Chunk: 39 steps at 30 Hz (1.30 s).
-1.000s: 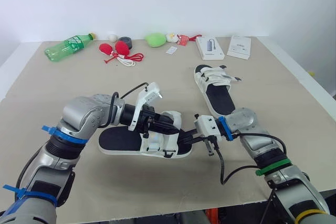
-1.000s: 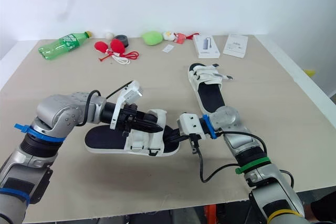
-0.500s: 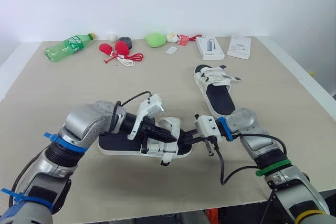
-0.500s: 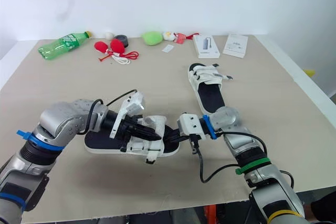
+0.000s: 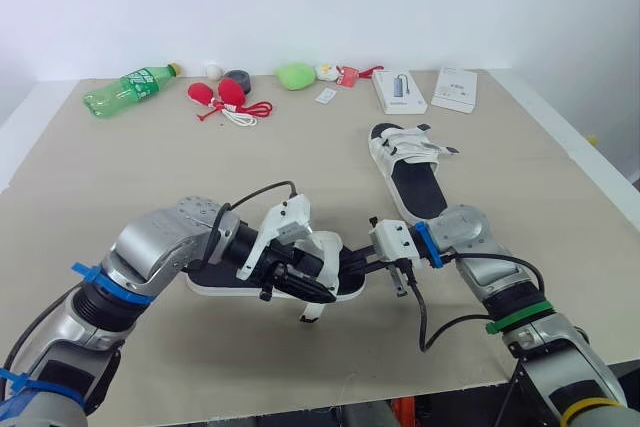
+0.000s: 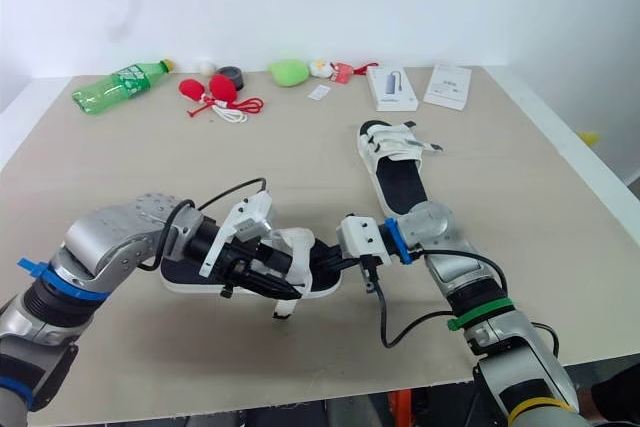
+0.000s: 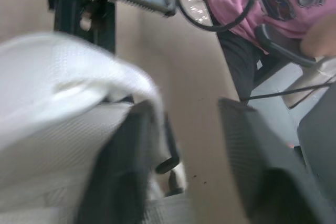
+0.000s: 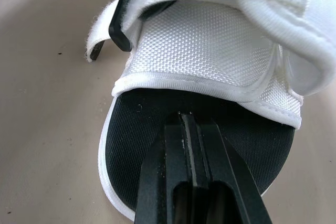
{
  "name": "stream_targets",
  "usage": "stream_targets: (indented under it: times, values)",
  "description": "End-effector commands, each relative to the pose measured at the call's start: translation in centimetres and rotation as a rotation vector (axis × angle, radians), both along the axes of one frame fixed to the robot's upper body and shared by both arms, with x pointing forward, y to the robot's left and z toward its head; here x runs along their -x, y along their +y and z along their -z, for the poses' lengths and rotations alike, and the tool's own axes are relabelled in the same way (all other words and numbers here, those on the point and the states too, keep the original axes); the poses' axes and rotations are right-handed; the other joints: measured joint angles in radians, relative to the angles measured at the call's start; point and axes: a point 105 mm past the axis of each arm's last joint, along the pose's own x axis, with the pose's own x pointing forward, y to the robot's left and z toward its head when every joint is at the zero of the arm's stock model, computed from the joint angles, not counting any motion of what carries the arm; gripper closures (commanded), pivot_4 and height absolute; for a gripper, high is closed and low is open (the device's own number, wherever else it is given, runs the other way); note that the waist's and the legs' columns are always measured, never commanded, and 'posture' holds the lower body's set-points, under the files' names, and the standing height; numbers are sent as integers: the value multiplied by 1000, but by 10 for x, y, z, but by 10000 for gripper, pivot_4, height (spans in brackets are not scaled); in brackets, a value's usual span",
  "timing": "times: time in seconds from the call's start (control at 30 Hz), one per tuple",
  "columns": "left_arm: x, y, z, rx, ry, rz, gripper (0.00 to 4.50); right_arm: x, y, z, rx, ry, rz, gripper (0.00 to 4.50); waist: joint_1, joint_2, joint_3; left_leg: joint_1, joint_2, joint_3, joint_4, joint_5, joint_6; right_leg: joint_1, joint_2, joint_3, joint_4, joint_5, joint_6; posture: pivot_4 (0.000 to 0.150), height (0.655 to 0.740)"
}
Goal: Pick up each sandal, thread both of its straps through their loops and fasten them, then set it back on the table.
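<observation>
Beige table (image 5: pixel 500 147): right jaws clenched over sandal (image 8: pixel 205 56) toe, left jaws released by strap (image 5: pixel 328 247); second sandal (image 5: pixel 412 172) beyond.

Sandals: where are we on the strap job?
Apparently done: the far sandal lies on the table with both straps across its upper. In hand: the near sandal, with the right tool shut against its footbed and the left tool open at its straps. Left: a strap end hangs loose off its side; thread it, fasten it, then let go.
</observation>
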Motion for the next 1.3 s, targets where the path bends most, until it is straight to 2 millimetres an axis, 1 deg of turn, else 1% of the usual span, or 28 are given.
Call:
stream_targets:
  times: [0.03,0.17,0.23,0.3,0.4,0.43,0.47,0.5,0.53,0.6,0.67,0.73,0.83,0.9,1.03,1.13,1.23,1.3]
  values:
    - [0,10,-36,55,-127,24,21226,0,-9,25,119,55,29,45000,-1,0,0,0,0,0,0,0,0,0,0,0,0,0,0,1500,7400]
    - [0,38,-58,58,-147,-46,21226,0,-12,25,124,56,28,45000,-5,0,0,0,0,0,0,0,0,-3,0,0,0,0,0,1500,7400]
    - [7,50,-61,60,-95,-79,21226,0,-13,25,126,57,28,45000,-7,0,0,0,0,0,-1,0,0,-3,0,0,0,0,0,1500,7400]
    - [21,58,-60,85,16,-89,21226,1,-13,26,126,60,27,45000,-7,0,0,0,0,0,-1,0,0,-3,0,0,0,0,0,1500,7400]
    - [53,62,-43,85,206,-54,21226,2,-12,26,125,65,23,45000,-7,0,0,0,0,1,-1,-1,0,-3,-1,0,0,0,0,1500,7400]
    - [64,60,-28,64,242,-47,21226,3,-12,26,124,67,22,45000,-7,0,0,0,0,0,-1,-1,0,-3,-1,-1,0,0,0,1500,7400]
    - [69,54,-11,59,276,-71,21226,4,-12,27,124,68,20,45000,-7,-1,0,0,1,0,-1,-1,0,-3,-1,-1,0,0,0,1500,7400]
    - [71,48,5,51,290,-105,21226,4,-12,27,123,70,18,45000,-6,2,-1,0,1,0,-1,-1,1,-3,0,-1,0,0,0,1500,7400]
    - [73,43,17,46,283,-132,21226,5,-11,27,123,71,17,45000,-6,2,-1,2,0,2,-1,-1,0,-1,-3,0,-2,0,0,1500,7400]
    - [68,35,33,41,251,-196,21226,6,-11,27,123,75,14,45000,-5,-4,0,1,1,1,0,-1,0,-2,-1,-1,-2,0,0,1500,7400]
    - [60,30,45,33,190,-253,21226,7,-12,27,124,79,13,45000,-5,-5,0,1,1,0,1,-2,-1,-1,-1,-1,-3,0,-1,1500,7400]
    - [50,27,54,22,126,-308,21226,9,-14,27,127,83,14,45000,-4,-3,-1,1,0,0,1,-2,-2,-1,-1,0,-4,0,-1,1500,7400]
    - [35,18,57,62,43,-374,21226,12,-17,29,132,92,20,45000,-2,-3,-1,1,-2,1,2,-3,-3,0,-3,1,-6,0,-1,1500,7400]
    - [30,14,57,81,24,-385,21226,14,-18,30,133,97,20,45000,3,-3,-1,0,-2,1,1,-3,-2,0,-3,1,-6,0,-1,1500,7400]
    - [26,10,57,101,4,-390,21226,16,-18,31,133,104,20,45000,7,-2,-2,0,-2,1,-1,-5,0,-1,-3,0,-6,-1,0,1500,7400]
    - [24,11,57,87,-23,-383,21226,16,-17,31,134,103,22,45000,9,-2,-2,0,-2,1,0,-5,1,0,-3,0,-6,-1,0,1500,7400]
    - [36,22,54,47,-7,-340,21226,15,-17,30,134,101,24,45000,9,-2,-2,0,-2,1,2,-5,1,0,-3,1,-6,-1,0,1500,7400]
    - [42,31,57,11,6,-329,21226,14,-18,30,136,99,26,45000,8,-3,-2,0,-2,1,2,-5,1,0,-3,1,-6,-1,0,1500,7400]
